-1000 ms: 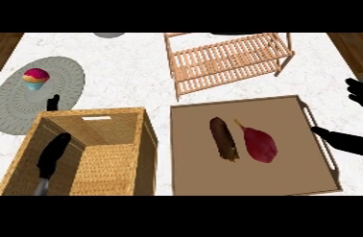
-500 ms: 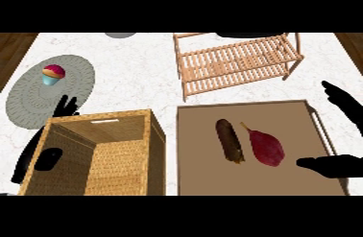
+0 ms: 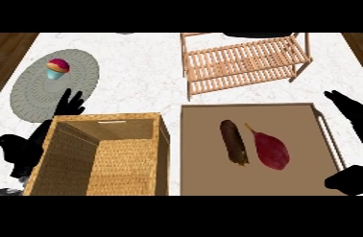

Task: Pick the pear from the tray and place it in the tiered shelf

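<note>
Over counter [image 3: 142, 82], right hand [image 3: 345, 109] open.

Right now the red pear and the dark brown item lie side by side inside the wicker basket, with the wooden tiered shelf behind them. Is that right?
Not quite. In the head view the red pear and the dark brown item lie side by side on the tray, not inside the wicker basket, which stands to the tray's left. The wooden tiered shelf is indeed behind them.
</note>
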Controlling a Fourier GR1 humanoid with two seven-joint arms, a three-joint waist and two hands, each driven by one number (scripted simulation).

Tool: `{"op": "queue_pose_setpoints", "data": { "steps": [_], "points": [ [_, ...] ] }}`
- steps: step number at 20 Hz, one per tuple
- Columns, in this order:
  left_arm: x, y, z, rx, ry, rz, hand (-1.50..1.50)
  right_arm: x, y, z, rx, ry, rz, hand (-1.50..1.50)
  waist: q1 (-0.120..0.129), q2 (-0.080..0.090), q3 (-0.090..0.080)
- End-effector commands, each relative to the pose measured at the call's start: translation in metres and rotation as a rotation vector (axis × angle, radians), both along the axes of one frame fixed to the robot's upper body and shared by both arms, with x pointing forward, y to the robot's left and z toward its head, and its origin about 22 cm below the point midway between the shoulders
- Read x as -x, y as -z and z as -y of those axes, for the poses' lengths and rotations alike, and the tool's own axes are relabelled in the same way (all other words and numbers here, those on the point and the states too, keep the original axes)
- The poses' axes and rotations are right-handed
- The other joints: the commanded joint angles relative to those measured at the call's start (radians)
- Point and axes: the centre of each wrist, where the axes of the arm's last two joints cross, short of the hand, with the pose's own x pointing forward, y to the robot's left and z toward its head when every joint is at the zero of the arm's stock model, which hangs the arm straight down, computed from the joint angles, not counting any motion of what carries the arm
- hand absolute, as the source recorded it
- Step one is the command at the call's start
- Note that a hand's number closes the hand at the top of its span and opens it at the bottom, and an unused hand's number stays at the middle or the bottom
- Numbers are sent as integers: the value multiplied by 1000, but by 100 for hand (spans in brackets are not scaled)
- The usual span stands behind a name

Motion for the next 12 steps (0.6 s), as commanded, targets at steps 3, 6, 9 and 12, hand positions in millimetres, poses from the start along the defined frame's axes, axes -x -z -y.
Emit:
{"op": "queue_pose_setpoints", "data": {
  "steps": [3, 6, 9, 12],
  "points": [
    [9, 44, 19, -15, 82, -98, 0, 2, -7, -40, 249, 81, -38, -150, 25, 22, -17],
    [0, 49, 26, 13, 95, -88, 0, -3, 12, -65, 226, 83, -74, -150, 20, 26, -16],
    [2, 38, 22, -8, 99, -70, 0, -3, 39, -90, 225, 81, -153, -150, 33, 21, -14],
    [5, 51, 24, -2, 82, -76, 0, -11, 48, -100, 230, 117, -183, -150, 17, 23, -16]
  ]
}}
